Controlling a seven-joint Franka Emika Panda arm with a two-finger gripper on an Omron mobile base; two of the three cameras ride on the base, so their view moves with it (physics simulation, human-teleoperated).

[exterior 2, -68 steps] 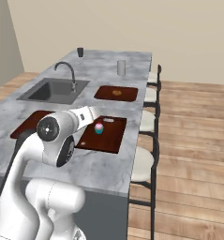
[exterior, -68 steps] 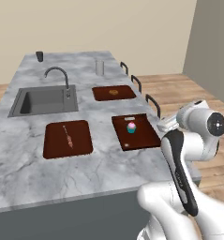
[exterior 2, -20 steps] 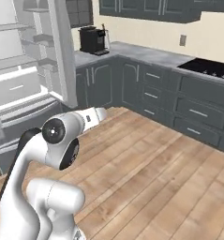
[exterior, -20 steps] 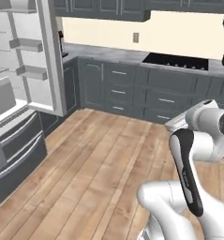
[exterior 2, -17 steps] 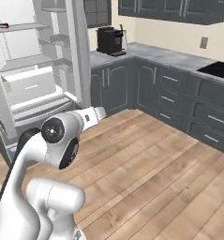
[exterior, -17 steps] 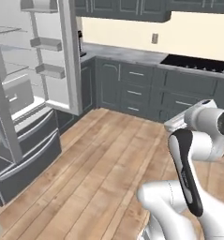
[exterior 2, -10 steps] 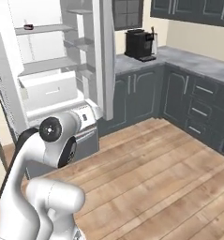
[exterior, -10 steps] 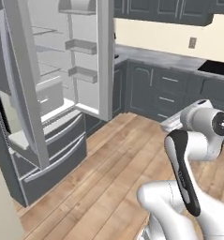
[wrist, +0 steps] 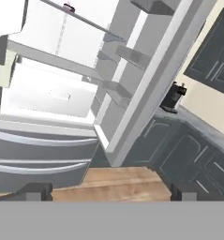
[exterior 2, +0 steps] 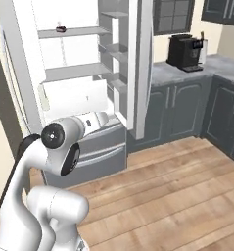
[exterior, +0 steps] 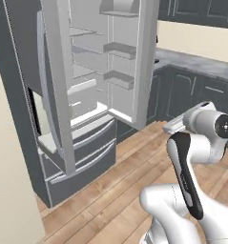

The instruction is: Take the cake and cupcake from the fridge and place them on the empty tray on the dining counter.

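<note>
Fridge [exterior 2: 89,142] doors open; cake [exterior 2: 60,29] on upper shelf at 11 o'clock, long axis along shelf edge. Gripper [wrist: 106,193] fingers wide apart, empty.

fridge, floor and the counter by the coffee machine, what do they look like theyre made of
The tall grey French-door fridge looks like brushed steel outside: dull grey drawer fronts; its white interior looks like plastic. The brown plank floor looks like matt wood, with visible seams. The pale grey counter top looks like stone, though hard to tell.
</note>
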